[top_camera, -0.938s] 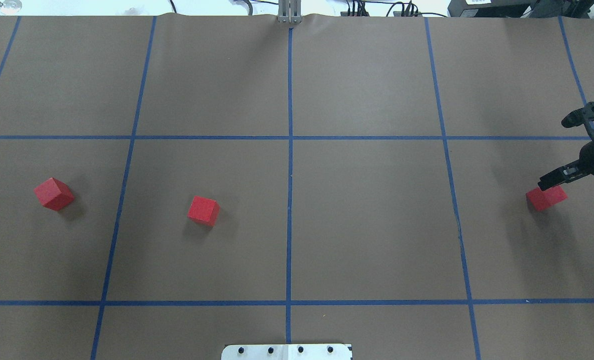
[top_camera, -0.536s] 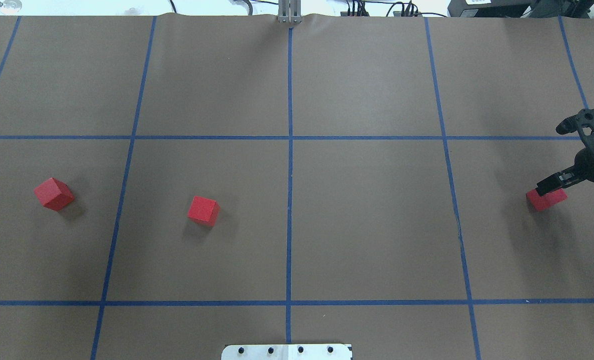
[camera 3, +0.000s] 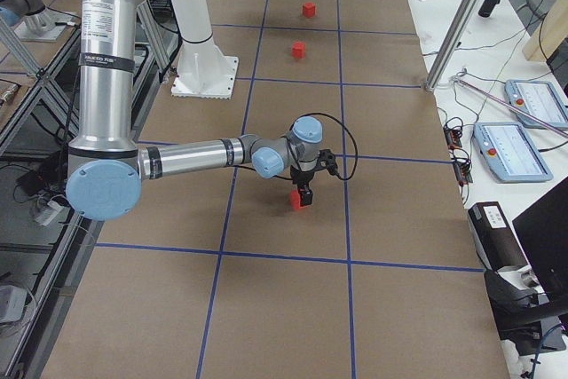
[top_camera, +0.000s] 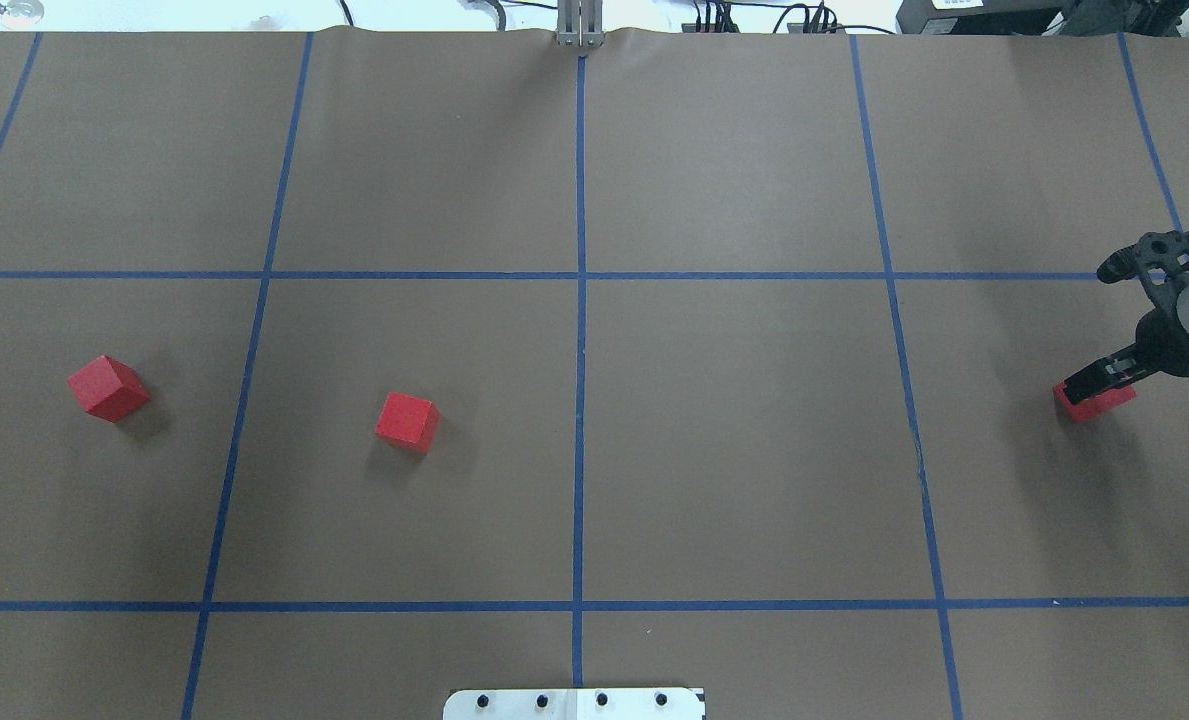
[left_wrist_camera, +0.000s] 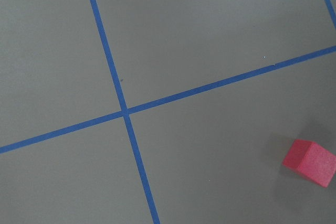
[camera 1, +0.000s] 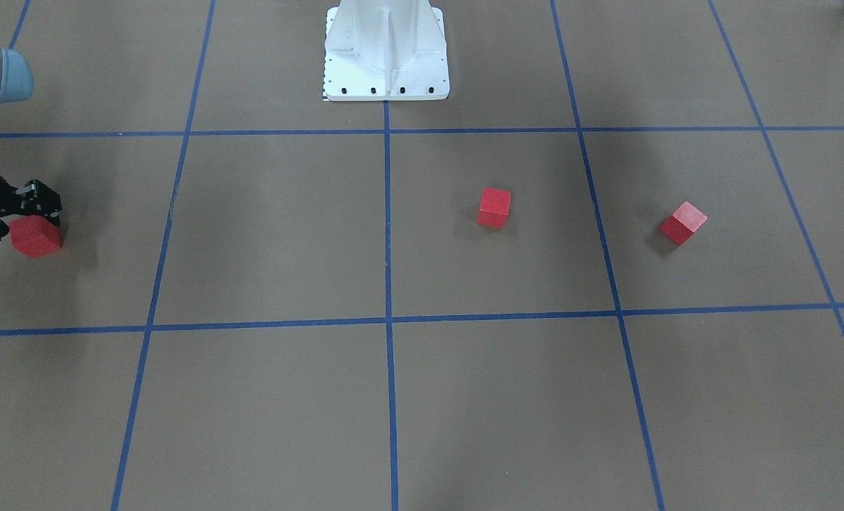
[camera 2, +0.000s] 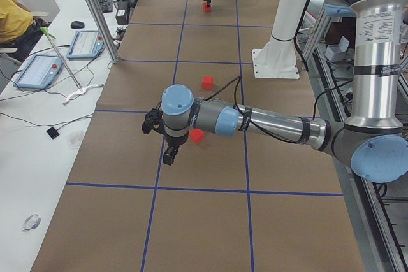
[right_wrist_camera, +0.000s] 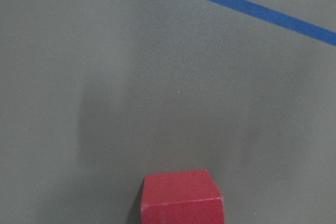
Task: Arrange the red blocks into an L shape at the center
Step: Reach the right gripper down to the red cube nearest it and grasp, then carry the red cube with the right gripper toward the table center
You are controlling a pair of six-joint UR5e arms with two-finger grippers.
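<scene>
Three red blocks lie apart on the brown gridded table. One is at far left [top_camera: 107,388], one left of centre [top_camera: 407,420], and one at far right [top_camera: 1099,402]. My right gripper [top_camera: 1092,382] points down right over the far-right block [camera 1: 36,238] and looks open, with its fingertips low around the block's top. The right wrist view shows this block [right_wrist_camera: 181,198] at its bottom edge and no fingers. My left gripper [camera 2: 171,153] shows only in the exterior left view, hanging beside the far-left block [camera 2: 197,136]. I cannot tell whether it is open. The left wrist view shows that block [left_wrist_camera: 310,162].
Blue tape lines divide the table into large squares, crossing near the centre [top_camera: 580,275]. The white robot base plate [camera 1: 386,53] stands at the robot's side of the table. An operators' desk with tablets [camera 2: 38,71] and metal posts [camera 2: 95,11] run along the far side.
My right gripper has moved a little leftward and lower onto the far-right block, covering more of it. The blocks have not moved.
</scene>
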